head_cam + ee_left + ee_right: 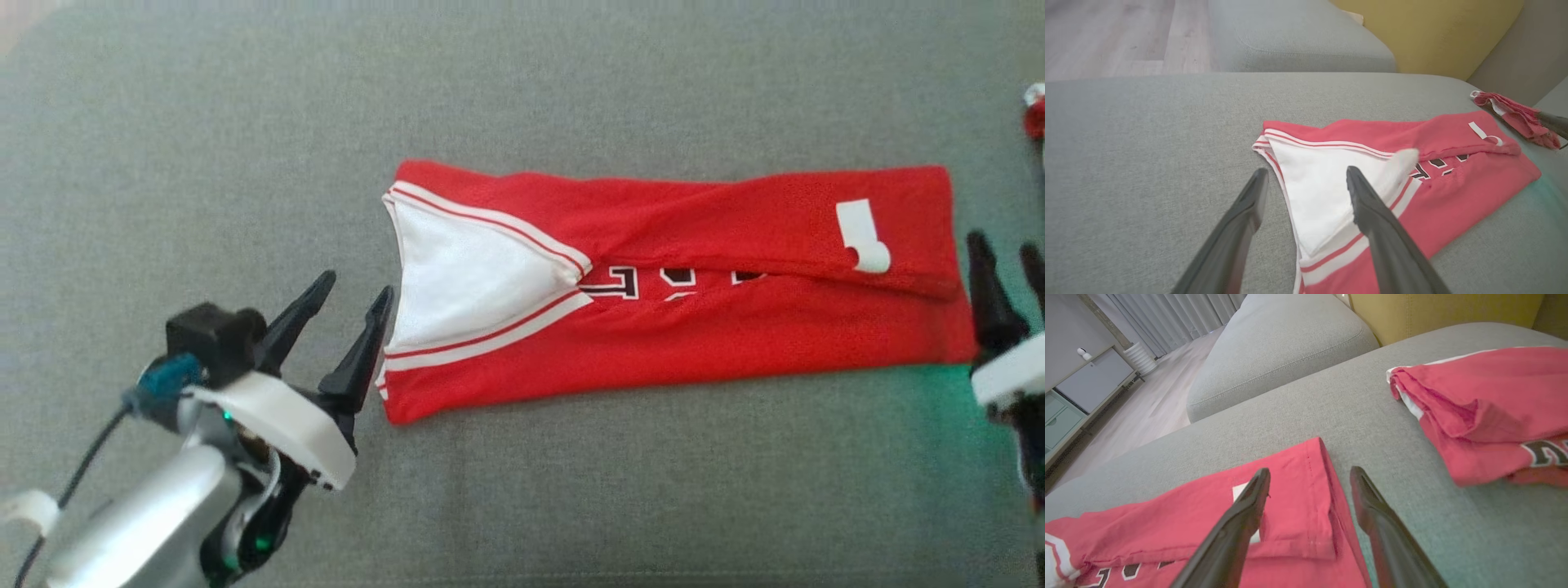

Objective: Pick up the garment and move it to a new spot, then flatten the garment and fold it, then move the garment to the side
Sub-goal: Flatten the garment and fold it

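Note:
A red jersey [718, 327] with white trim, a white inner lining and black lettering lies folded into a long strip on the grey sofa cushion [522, 90]. My left gripper [357, 289] stands open at the strip's left end, its right finger close against the white-trimmed edge. The left wrist view shows the jersey [1437, 204] with that gripper [1305, 179] spread above the white lining, holding nothing. My right gripper [1006, 251] is open at the strip's right end; in the right wrist view it [1310, 479] hovers over the jersey's [1294, 514] hemmed corner.
A second folded red garment [1486, 416] lies on the cushion to the right, also seen as a small red bundle [1519, 118]. Another grey cushion [1278, 347], a yellow pillow [1437, 310] and wooden floor [1135, 416] lie beyond.

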Controlling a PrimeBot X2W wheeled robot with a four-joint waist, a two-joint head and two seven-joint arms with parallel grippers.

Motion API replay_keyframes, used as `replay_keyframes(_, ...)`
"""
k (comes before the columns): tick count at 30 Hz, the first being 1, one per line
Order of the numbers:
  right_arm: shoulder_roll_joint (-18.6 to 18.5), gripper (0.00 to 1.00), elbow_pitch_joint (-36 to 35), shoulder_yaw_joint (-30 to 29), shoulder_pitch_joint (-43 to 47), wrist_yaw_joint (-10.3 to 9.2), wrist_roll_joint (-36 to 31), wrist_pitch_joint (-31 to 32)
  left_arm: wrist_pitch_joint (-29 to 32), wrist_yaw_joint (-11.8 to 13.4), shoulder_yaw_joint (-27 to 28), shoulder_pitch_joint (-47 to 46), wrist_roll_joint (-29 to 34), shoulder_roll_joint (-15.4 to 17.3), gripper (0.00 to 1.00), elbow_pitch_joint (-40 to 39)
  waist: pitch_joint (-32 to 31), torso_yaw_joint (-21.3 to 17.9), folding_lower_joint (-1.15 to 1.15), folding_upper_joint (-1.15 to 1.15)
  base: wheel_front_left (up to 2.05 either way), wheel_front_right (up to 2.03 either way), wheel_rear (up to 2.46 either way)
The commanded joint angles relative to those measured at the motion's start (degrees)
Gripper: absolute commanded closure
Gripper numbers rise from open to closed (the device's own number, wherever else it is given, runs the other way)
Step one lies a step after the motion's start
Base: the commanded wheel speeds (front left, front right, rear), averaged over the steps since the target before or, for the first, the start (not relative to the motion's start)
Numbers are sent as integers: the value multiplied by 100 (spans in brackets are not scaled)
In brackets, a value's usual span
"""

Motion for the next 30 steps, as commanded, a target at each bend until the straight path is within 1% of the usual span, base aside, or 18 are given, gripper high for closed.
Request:
replay_keyframes(1, -59, 0, -234, 33, 120, -5, -75, 8, -130, 111, 283, -45, 87, 107, 0, -85, -207, -12, 0, 0, 0, 0, 0)
replay_keyframes(5, 186, 0, -297, -15, 417, -5, -179, -79, -299, 532, 516, 309, 408, -119, 0, -11, -461, -23, 0, 0, 0, 0, 0)
replay_keyframes(7, 313, 0, -314, -11, 512, -5, -246, -134, -320, 706, 737, 545, 597, -359, 0, -34, -546, -23, 0, 0, 0, 0, 0)
replay_keyframes(10, 469, 0, -270, -28, 596, -5, -370, -249, -324, 742, 1252, 1004, 964, -884, 0, -171, -626, 18, 0, 0, 0, 0, 0)
replay_keyframes(13, 584, 0, -172, -52, 627, -5, -517, -411, -325, 744, 1754, 1447, 1614, -1349, 0, -179, -680, 64, 0, 0, 0, 0, 0)
replay_keyframes(15, 615, 0, -70, -95, 628, -5, -650, -527, -325, 707, 2045, 1687, 2079, -1667, 0, -214, -701, 120, 0, 0, 0, 0, 0)
replay_keyframes(17, 639, 0, 61, -168, 606, -5, -810, -627, -326, 594, 2260, 1888, 2473, -1980, 0, -266, -717, 191, 0, 0, 0, 0, 0)
replay_keyframes(20, 724, 0, 371, -435, 496, -5, -1069, -701, -326, 415, 2412, 2087, 3096, -2287, 0, -271, -737, 301, 0, 0, 0, 0, 0)
replay_keyframes(22, 805, 0, 624, -693, 342, -5, -1280, -686, -326, 312, 2450, 2176, 3405, -2460, 0, -231, -740, 378, 0, 0, 0, 0, 0)
replay_keyframes(23, 805, 0, 624, -693, 342, -5, -1280, -686, -326, 312, 2450, 2176, 3405, -2460, 0, -231, -740, 378, 0, 0, 0, 0, 0)
replay_keyframes(25, 887, 0, 848, -951, 175, -5, -1557, -571, -326, 185, 2452, 2233, 3625, -2625, 0, -189, -735, 459, 0, 0, 0, 0, 0)
replay_keyframes(28, 861, 0, 1224, -1207, -165, -5, -1800, -401, -326, -17, 2419, 2268, 3894, -2790, 0, -140, -681, 567, 0, 0, 0, 0, 0)
replay_keyframes(30, 771, 0, 1487, -1318, -367, -5, -1961, -280, -326, -118, 2419, 2273, 4014, -2878, 0, -131, -623, 627, 0, 0, 0, 0, 0)
